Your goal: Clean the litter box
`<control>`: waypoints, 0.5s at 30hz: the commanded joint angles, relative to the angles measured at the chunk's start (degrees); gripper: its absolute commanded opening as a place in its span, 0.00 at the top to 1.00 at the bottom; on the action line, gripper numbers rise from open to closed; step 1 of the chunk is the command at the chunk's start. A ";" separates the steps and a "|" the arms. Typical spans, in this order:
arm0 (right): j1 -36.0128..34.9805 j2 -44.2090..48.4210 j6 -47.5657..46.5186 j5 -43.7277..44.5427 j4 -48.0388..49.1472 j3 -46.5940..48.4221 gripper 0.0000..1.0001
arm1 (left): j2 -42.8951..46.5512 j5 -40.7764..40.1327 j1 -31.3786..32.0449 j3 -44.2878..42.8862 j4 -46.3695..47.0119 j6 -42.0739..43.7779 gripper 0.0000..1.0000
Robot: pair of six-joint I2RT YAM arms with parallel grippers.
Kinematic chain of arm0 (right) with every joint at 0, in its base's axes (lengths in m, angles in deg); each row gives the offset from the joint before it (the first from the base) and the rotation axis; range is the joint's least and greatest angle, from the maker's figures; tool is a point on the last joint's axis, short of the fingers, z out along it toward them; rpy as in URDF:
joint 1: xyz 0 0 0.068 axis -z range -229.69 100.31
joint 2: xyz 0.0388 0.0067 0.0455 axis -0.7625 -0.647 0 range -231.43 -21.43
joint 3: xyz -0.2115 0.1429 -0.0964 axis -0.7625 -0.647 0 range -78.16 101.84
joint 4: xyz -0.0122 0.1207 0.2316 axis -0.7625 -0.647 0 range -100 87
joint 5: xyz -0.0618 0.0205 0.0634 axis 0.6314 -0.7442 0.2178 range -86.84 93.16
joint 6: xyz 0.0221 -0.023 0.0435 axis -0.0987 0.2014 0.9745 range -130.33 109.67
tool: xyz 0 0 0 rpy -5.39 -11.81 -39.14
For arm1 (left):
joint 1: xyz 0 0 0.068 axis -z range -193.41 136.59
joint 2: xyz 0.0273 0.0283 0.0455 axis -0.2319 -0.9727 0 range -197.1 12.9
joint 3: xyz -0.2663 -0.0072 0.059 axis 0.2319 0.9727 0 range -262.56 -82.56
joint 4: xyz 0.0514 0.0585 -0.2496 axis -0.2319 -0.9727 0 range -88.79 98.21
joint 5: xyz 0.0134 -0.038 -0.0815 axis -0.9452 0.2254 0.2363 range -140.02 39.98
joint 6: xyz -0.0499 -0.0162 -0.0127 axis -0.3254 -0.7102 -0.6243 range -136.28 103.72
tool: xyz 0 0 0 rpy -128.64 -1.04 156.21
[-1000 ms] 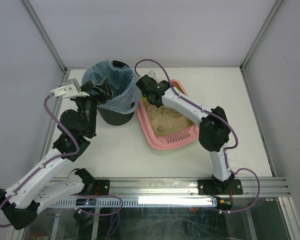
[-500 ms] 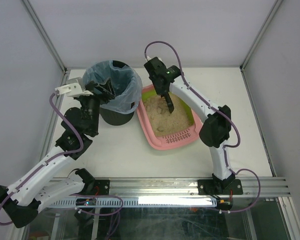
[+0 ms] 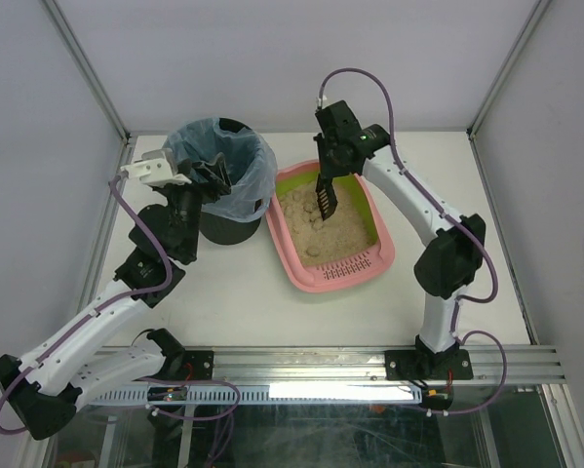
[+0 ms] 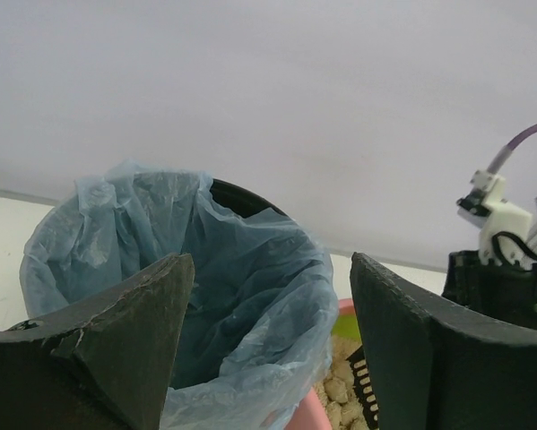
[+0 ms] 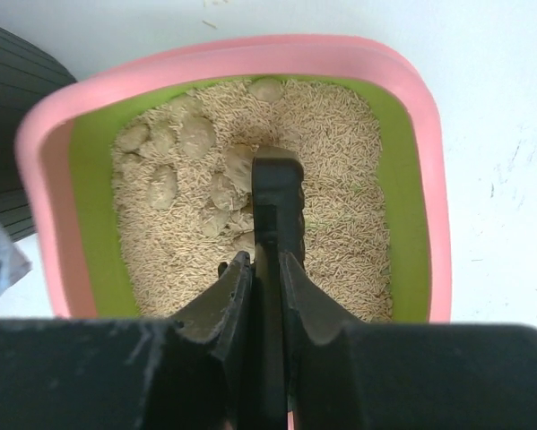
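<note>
**Task status.** Cleaning is judged to be under way and not finished. Several pale clumps lie on the tan litter at the far end of the litter box. At least two more sit nearer the slotted ledge. Each clump has to be lifted out and tipped into the bin. The wrist view of the blue bag lining the bin does not reach its bottom, so how much has been dumped cannot be told.

**Right claw.** The right claw is clamped tight on the handle of the black slotted scoop. The scoop points away from the claw and downward. Its blade is held above the litter, over the far clumps.

**Position of the litter box.** The litter box sits on the bench directly below and ahead of the right claw. Its pink rim and green inner wall frame the scoop on both sides. The nearest clumps lie below the blade tip or just to its left.

**Left claw.** The left claw has its jaws spread wide, with nothing seen gripped between them. It hangs at the bin's rim. The bag mouth is straight ahead of it. A corner of the litter box is beyond and to its right.

**Next step (judgement).** Push the blade under a clump, lift level, and carry it across to the bin.
</note>
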 commanded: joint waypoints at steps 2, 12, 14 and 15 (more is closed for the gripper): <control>-1.00 7.01 0.79 1.82 3.21 0.83 1.00 | -0.33 1.70 -0.05 -2.29 0.55 0.47 0.27; -1.60 4.14 -1.33 16.41 -2.20 -0.14 1.00 | -1.10 2.38 -0.02 -2.64 0.15 0.37 0.27; -1.74 3.47 -1.24 18.20 -2.61 -0.56 1.00 | -1.34 2.56 -0.02 -2.76 -0.04 0.28 0.27; -1.83 3.23 -1.15 18.34 -2.63 -0.92 1.00 | -1.45 2.64 -0.05 -2.80 -0.12 0.28 0.27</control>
